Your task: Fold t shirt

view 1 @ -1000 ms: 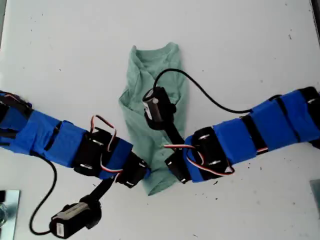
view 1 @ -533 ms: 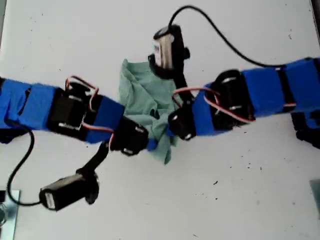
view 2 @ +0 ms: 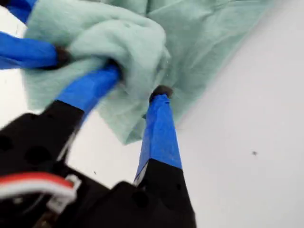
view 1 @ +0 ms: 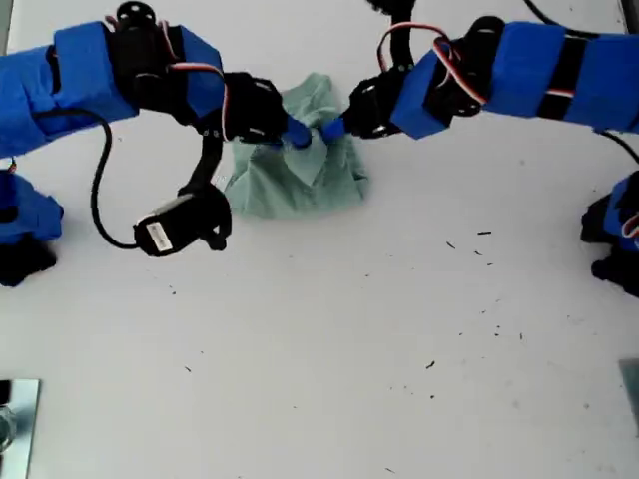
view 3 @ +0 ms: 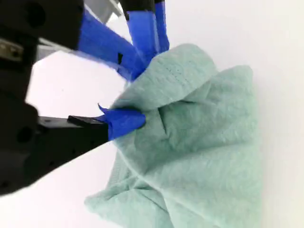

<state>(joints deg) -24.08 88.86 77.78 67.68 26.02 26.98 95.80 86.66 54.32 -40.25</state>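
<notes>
The pale green t shirt (view 1: pixel 300 185) lies bunched in a short heap at the far middle of the white table (view 1: pixel 329 339). Two blue-taped arms reach in from the exterior view's left and right. Their grippers (view 1: pixel 298 135) (view 1: pixel 329 130) meet tip to tip over the shirt's far part. My first gripper (view 2: pixel 137 83) is shut on a thick wad of the t shirt (view 2: pixel 213 38), with the other gripper's finger (view 2: pixel 28 52) close beside it. My second gripper (view 3: pixel 142 121) pinches a fold of the t shirt (view 3: pixel 204 156). The wrist views do not show which arm is which.
A wrist camera (view 1: pixel 180 225) sits on its black bracket below the arm at the exterior view's left, just beside the shirt. Arm bases stand at both side edges (view 1: pixel 25 235) (view 1: pixel 614 239). A metal piece (view 1: pixel 15 419) sits at the exterior view's lower left corner.
Both arms swung from the near part of the table to the far part, dragging the shirt's near end over itself. The long flat shirt is now a short bunched heap.
</notes>
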